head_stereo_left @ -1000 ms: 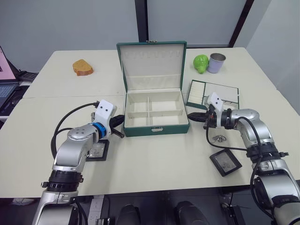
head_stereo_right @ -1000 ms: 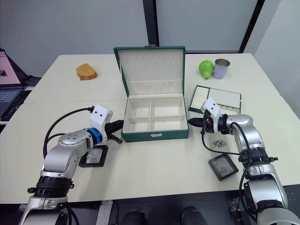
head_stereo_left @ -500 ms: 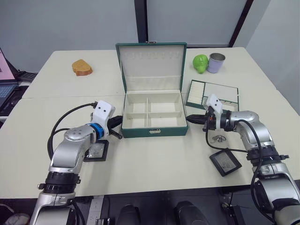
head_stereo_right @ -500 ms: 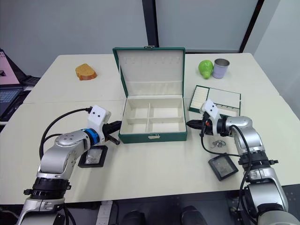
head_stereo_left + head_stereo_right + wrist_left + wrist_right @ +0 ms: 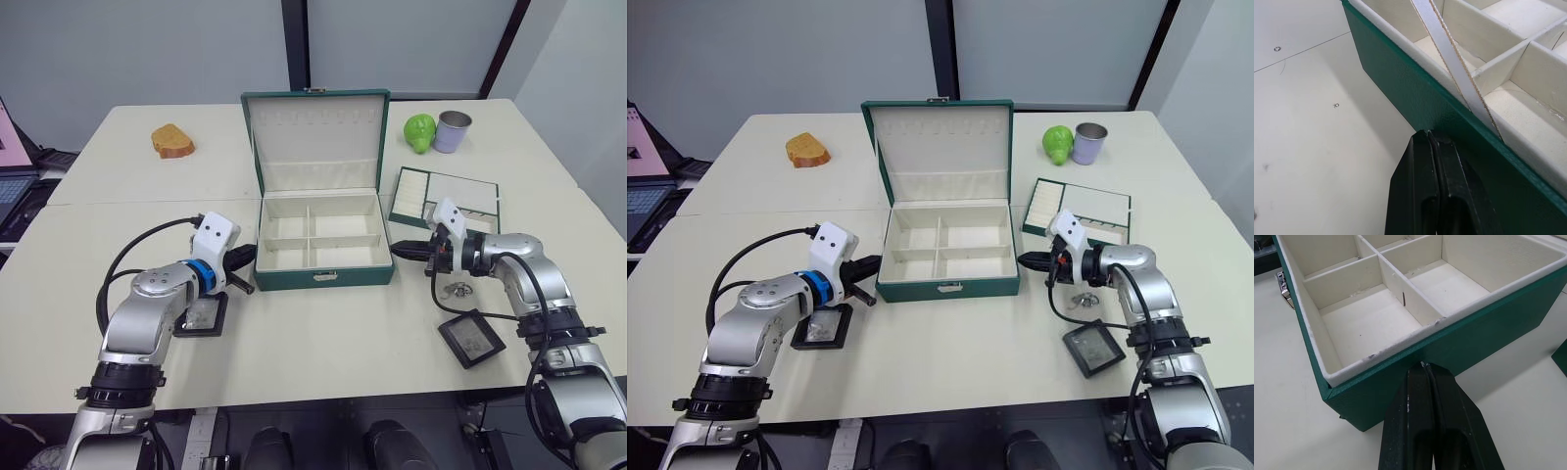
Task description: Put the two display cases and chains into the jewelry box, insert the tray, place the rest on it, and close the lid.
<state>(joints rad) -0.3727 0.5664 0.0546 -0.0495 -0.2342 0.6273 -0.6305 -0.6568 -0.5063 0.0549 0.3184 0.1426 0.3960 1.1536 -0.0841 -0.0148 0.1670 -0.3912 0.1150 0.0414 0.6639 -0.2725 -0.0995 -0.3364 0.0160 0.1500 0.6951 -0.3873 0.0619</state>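
Observation:
The jewelry box (image 5: 325, 277) stands open mid-table with its lid (image 5: 315, 137) upright and its cream compartments bare. My left gripper (image 5: 247, 257) is shut, its tip against the box's left wall (image 5: 1400, 93). My right gripper (image 5: 395, 246) is also shut, its tip touching the box's right wall (image 5: 1488, 328). One display case (image 5: 203, 315) lies partly under my left forearm. The other display case (image 5: 471, 338) lies near the front right. A clump of chain (image 5: 454, 290) rests beside my right forearm. The tray (image 5: 446, 196) sits to the right of the box.
An orange bread-like lump (image 5: 172, 140) lies at the far left. A green object (image 5: 419, 132) and a grey cup (image 5: 453, 130) stand at the far right behind the tray. A laptop (image 5: 15, 186) sits off the table's left edge.
The jewelry box has shifted slightly to the left between the two shut grippers, which stay at its sides. Everything else on the table is unmoved.

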